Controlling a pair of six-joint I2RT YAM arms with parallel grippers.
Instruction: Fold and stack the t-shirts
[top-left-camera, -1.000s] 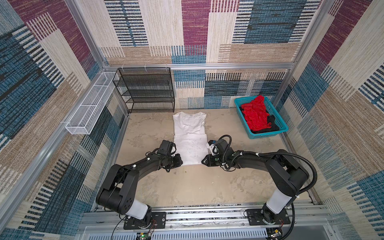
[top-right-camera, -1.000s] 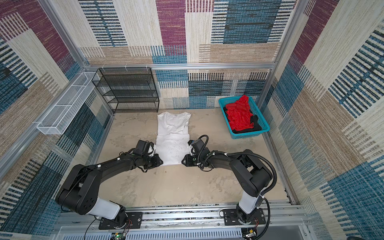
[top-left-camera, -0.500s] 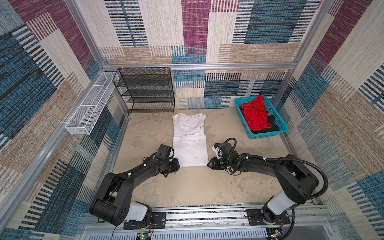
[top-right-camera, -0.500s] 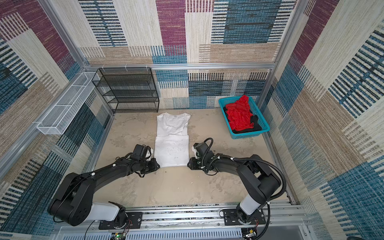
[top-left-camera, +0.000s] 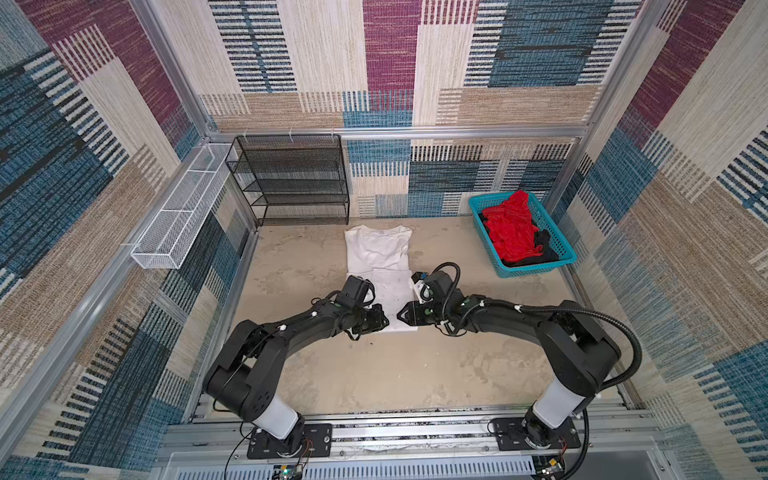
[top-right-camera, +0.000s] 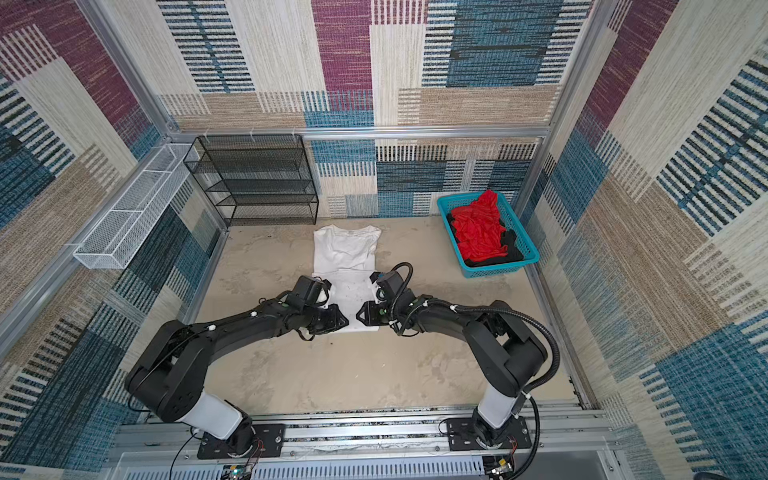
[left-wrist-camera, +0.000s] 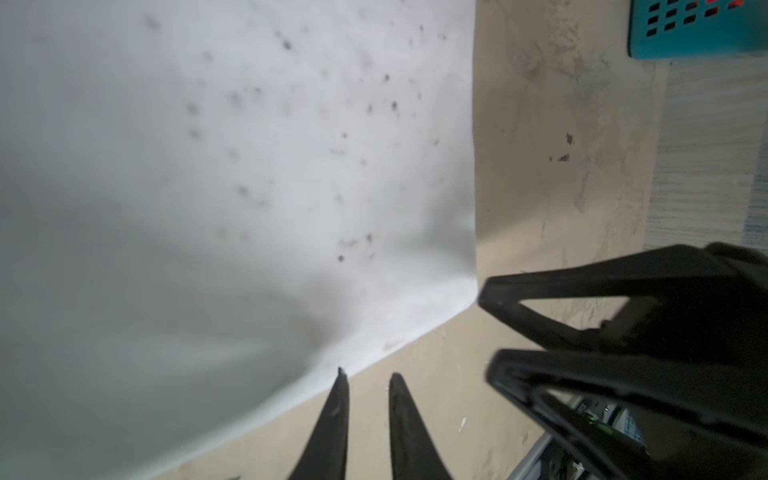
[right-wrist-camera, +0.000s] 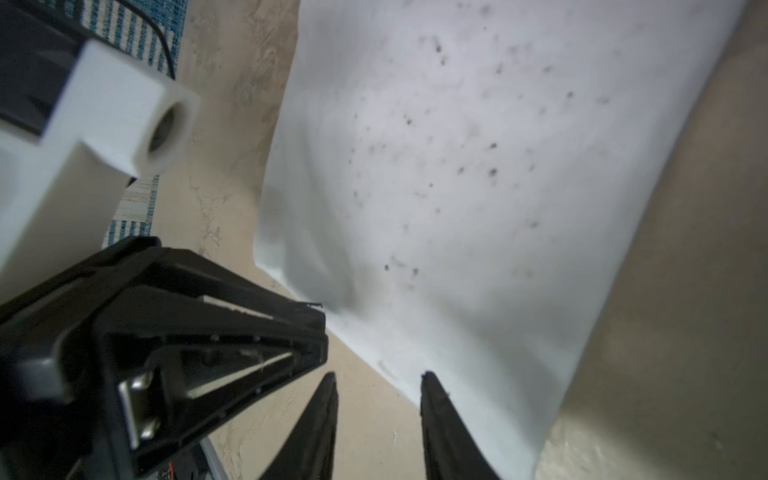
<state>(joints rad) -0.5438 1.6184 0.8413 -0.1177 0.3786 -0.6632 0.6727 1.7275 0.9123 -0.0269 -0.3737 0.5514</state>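
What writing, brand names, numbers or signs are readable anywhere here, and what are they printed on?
None can be read in any view.
White t-shirt: only scattered dark specks, blurred in both wrist views, no letters.
Turquoise basket: no label visible.
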